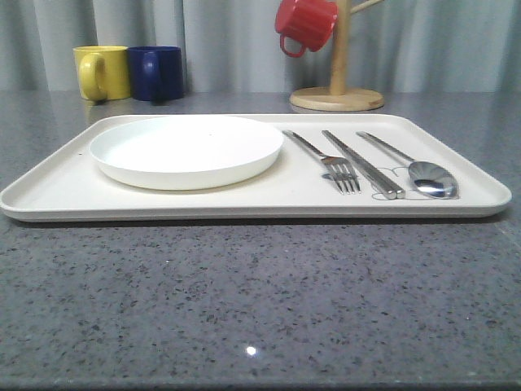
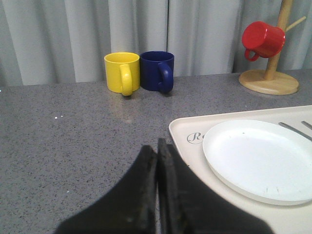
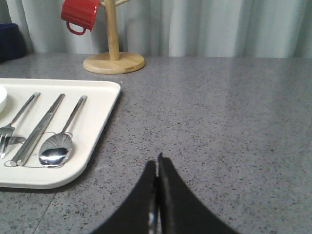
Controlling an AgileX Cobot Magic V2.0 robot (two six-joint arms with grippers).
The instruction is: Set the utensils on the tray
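The cream tray [image 1: 57,189] lies across the grey table. On its right part three silver utensils lie side by side: a fork [image 1: 327,163], a long flat chopstick-like piece [image 1: 364,165] and a spoon [image 1: 429,177]. The same spoon [image 3: 57,146], flat piece [image 3: 38,129] and fork [image 3: 12,126] show on the tray [image 3: 92,126] in the right wrist view. My right gripper [image 3: 157,163] is shut and empty, over bare table to the right of the tray. My left gripper [image 2: 157,146] is shut and empty, by the tray's [image 2: 183,146] left edge near its "R" script.
A round white plate [image 1: 187,151] sits on the tray's left half. At the back stand a yellow mug [image 1: 102,72], a dark blue mug [image 1: 156,72] and a wooden mug tree [image 1: 337,90] holding a red mug [image 1: 305,24]. A grey curtain closes the back.
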